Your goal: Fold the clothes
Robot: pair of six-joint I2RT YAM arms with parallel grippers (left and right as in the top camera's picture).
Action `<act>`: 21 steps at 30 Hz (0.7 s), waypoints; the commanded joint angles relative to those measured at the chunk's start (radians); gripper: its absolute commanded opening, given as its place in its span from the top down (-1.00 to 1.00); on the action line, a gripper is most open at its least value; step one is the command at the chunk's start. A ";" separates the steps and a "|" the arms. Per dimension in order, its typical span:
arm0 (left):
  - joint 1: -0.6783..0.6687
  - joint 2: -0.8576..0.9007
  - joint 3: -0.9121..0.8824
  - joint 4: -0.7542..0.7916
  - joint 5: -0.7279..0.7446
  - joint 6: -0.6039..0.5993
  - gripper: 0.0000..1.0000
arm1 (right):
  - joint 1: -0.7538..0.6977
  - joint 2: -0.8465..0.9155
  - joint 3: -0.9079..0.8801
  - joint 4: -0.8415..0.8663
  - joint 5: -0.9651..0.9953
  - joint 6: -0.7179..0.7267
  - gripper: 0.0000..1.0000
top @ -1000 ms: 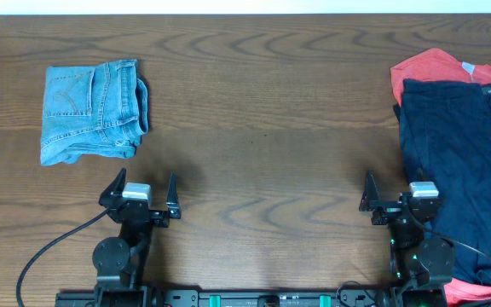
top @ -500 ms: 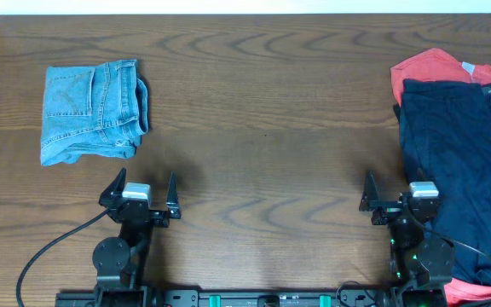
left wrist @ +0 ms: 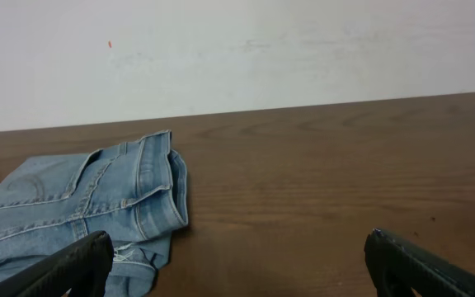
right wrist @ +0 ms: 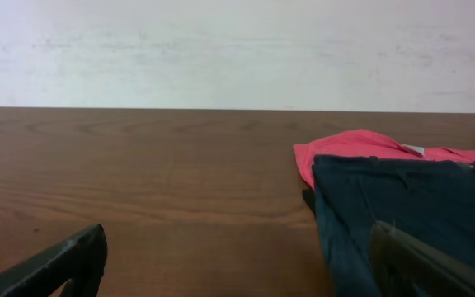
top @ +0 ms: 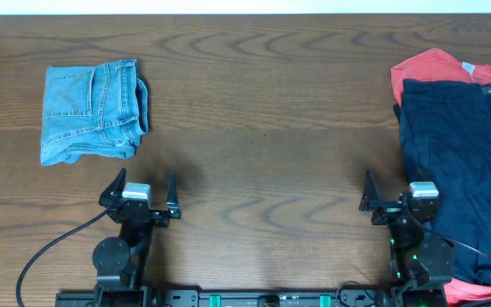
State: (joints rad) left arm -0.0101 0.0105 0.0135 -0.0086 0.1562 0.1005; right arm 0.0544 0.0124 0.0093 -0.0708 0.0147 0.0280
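While left pincer (left wrist: 236,262), right pincer (right wrist: 237,257) gape empty, navy shorts (top: 454,153) overlie coral garment (top: 424,66); denim (top: 88,111) apart.

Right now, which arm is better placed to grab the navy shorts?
Right. The open right gripper sits beside the navy shorts; the left gripper is across the table near the folded denim.
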 commanded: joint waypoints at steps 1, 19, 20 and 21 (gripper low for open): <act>0.004 -0.004 -0.010 -0.043 0.018 -0.016 -0.96 | -0.002 -0.005 -0.004 -0.002 -0.004 -0.018 -0.99; 0.004 -0.004 -0.010 -0.043 0.018 -0.016 -0.96 | -0.002 -0.005 -0.004 -0.002 -0.004 -0.018 -0.99; 0.004 -0.004 -0.010 -0.043 0.018 -0.016 -0.96 | -0.002 -0.005 -0.004 -0.002 -0.004 -0.018 -0.99; 0.004 -0.004 -0.010 -0.043 0.018 -0.016 -0.96 | -0.002 -0.005 -0.004 -0.002 -0.004 -0.018 -0.99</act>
State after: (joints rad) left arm -0.0101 0.0101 0.0135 -0.0090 0.1562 0.1005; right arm 0.0544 0.0124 0.0093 -0.0708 0.0147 0.0246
